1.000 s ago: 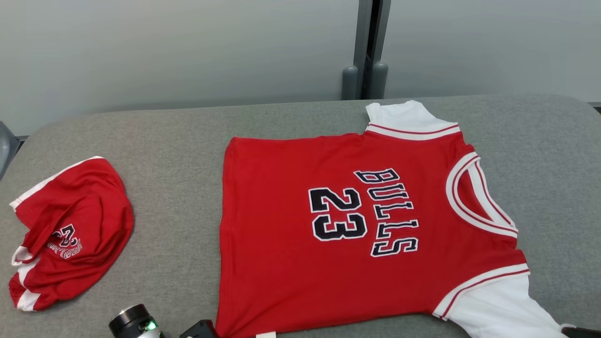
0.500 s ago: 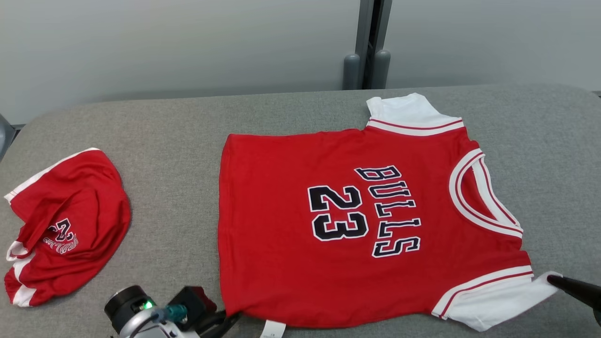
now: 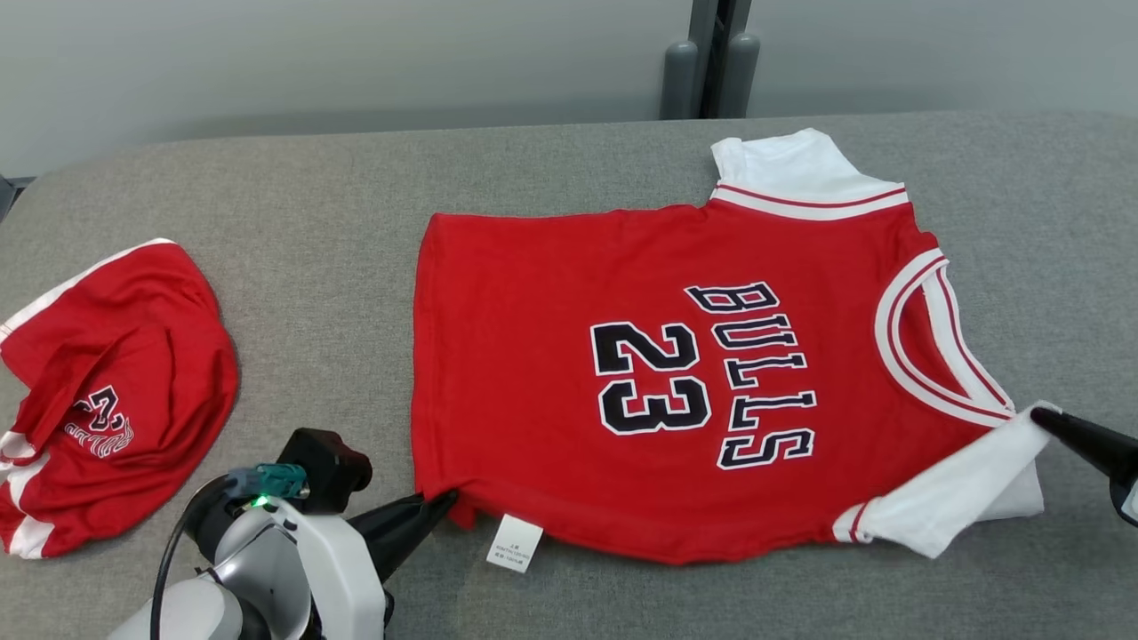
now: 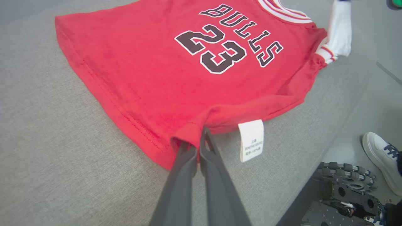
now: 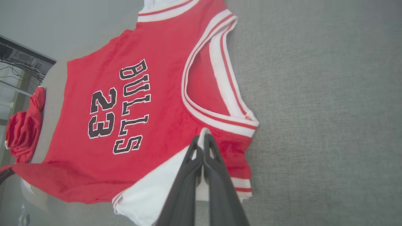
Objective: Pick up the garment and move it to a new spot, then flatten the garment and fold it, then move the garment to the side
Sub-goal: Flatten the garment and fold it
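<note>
The garment (image 3: 533, 400) is a red "BULLS 23" jersey with white sleeves, lying front-up on the grey padded table (image 3: 311, 222). My left gripper (image 3: 442, 503) is shut on the jersey's near left hem corner, and the left wrist view shows the red cloth bunched at the gripper (image 4: 198, 141). A white label (image 3: 514, 544) hangs beside that corner. My right gripper (image 3: 1040, 416) is shut on the near white sleeve (image 3: 942, 493) and holds its end up by the collar. In the right wrist view the gripper (image 5: 204, 135) pinches white cloth over the garment (image 5: 163, 78).
A second red garment with white trim (image 3: 107, 391) lies crumpled at the table's left end. Grey posts (image 3: 702, 62) stand behind the far edge. Beyond the near edge, the left wrist view shows a person's white shoe (image 4: 380, 157) and a dark wheeled base (image 4: 342, 191).
The head camera has tilted down. Both grippers have come up into view: the left has lifted the hem corner, and the right has drawn the near sleeve inward toward the collar.
</note>
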Robot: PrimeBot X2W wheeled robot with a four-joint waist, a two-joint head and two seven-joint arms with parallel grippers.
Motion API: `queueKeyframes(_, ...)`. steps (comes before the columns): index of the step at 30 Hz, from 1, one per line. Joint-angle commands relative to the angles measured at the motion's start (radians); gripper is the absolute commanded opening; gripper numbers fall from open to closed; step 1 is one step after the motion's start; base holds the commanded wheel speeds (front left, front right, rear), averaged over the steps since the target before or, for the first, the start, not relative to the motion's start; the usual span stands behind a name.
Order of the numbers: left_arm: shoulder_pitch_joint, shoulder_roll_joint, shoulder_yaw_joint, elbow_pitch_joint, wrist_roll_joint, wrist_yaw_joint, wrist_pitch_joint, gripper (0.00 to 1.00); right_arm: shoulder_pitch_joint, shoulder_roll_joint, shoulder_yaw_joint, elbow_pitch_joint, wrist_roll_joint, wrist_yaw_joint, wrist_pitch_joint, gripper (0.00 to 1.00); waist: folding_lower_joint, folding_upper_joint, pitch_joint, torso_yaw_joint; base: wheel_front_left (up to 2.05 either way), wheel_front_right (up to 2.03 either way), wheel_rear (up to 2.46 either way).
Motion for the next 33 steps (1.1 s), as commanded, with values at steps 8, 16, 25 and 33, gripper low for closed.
queueKeyframes(8, -0.048, -0.026, 0.04, 0.035, -0.045, 0.016, -0.013, 0.0, -0.086, 0.052, -0.017, 0.055, -0.074, 0.0, -0.052, 0.0, -0.0001, 0.0, 0.041, 0.012, 0.0, 0.0, 0.0)
queueKeyframes(16, -0.077, -0.043, 0.045, 0.093, -0.031, 0.016, -0.034, 0.0, -0.158, 0.092, -0.015, 0.099, -0.142, 0.0, -0.122, 0.0, -0.0001, 0.0, 0.074, 0.014, 0.0, 0.0, 0.0)
queueKeyframes(25, -0.147, -0.044, 0.012, 0.16, 0.038, 0.0, -0.042, 0.0, -0.233, 0.114, 0.008, 0.131, -0.2, 0.0, -0.228, 0.0, -0.0001, 0.0, 0.112, 0.014, 0.0, 0.0, 0.0)
queueKeyframes(33, -0.199, -0.063, -0.003, 0.222, 0.071, -0.005, -0.058, 0.0, -0.267, 0.108, 0.044, 0.154, -0.203, 0.0, -0.283, 0.0, -0.0001, 0.0, 0.134, 0.011, 0.0, 0.0, 0.0)
